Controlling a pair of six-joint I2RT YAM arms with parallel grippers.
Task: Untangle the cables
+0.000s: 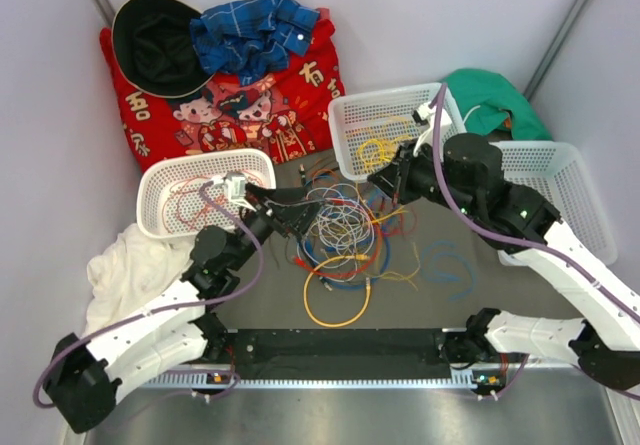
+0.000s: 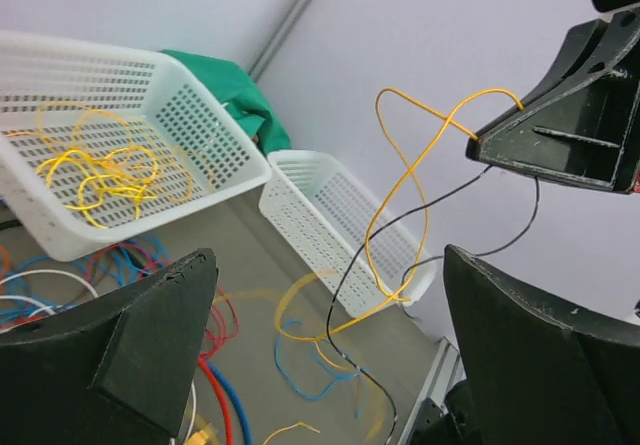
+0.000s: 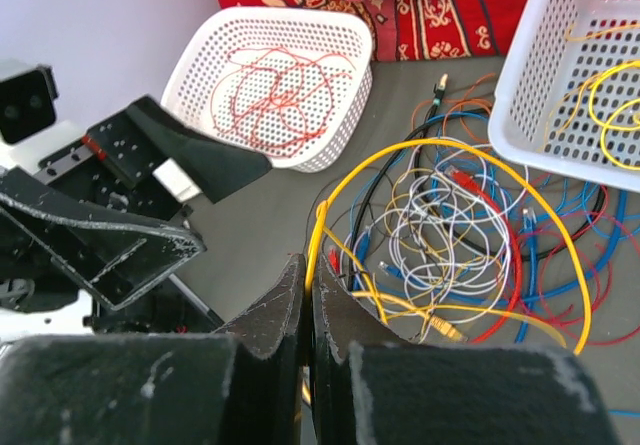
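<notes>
Right tool (image 3: 308,277) pinched tight on yellow cable (image 3: 452,151), left tool (image 2: 328,265) spread wide

Pale walls (image 1: 420,15) enclose a grey tabletop (image 1: 420,310), with metal posts (image 1: 570,25) at both far corners.

**Centre blocked, near strip open**

The cable tangle (image 1: 340,230) fills the middle of the bench (image 1: 272,301). It is hemmed by a round basket (image 1: 152,200) on the left, a rectangular basket (image 1: 340,135) behind and another basket (image 1: 580,205) on the right. A raised yellow cable (image 3: 420,144) arcs over it. Bare bench shows front-left of the pile.
</notes>
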